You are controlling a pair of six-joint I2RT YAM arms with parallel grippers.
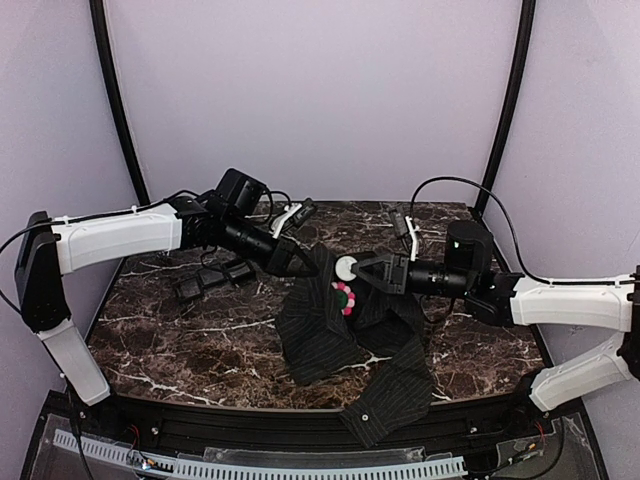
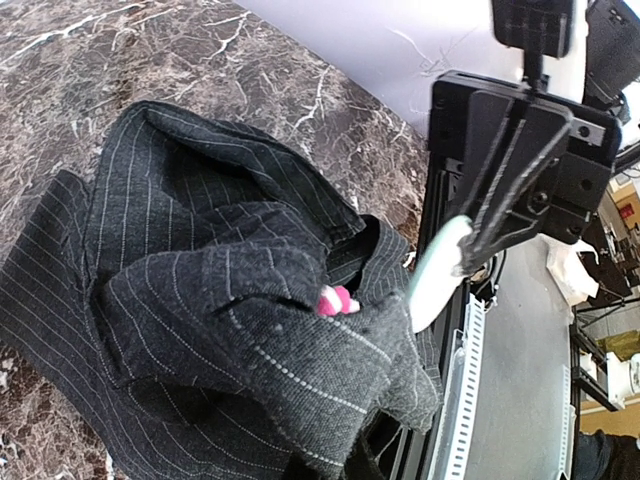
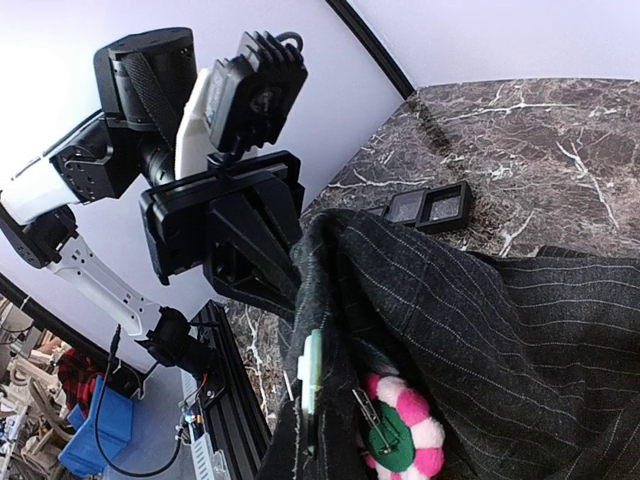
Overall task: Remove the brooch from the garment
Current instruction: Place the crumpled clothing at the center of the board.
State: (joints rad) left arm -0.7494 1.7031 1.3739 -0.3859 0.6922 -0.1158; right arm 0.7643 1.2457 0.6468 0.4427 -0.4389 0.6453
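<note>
Brooch point(image 1: 344, 297) with pink petals and a green centre sits on the raised front of the dark pinstriped shirt point(image 1: 320, 335), near the middle of the marble table point(image 1: 170, 340). The left gripper point(image 1: 302, 267) is clenched on the shirt fabric at 10 o'clock from it. The right gripper point(image 1: 358, 268), at 12 o'clock, pinches a pale round disc point(image 1: 345, 267). Three small black trays point(image 1: 213, 280) lie at 9 o'clock, apart from the shirt.

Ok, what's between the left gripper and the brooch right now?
A raised fold of the pinstriped garment, as the top view shows: the left gripper pinches it on one side and the brooch hangs on the other.
</note>
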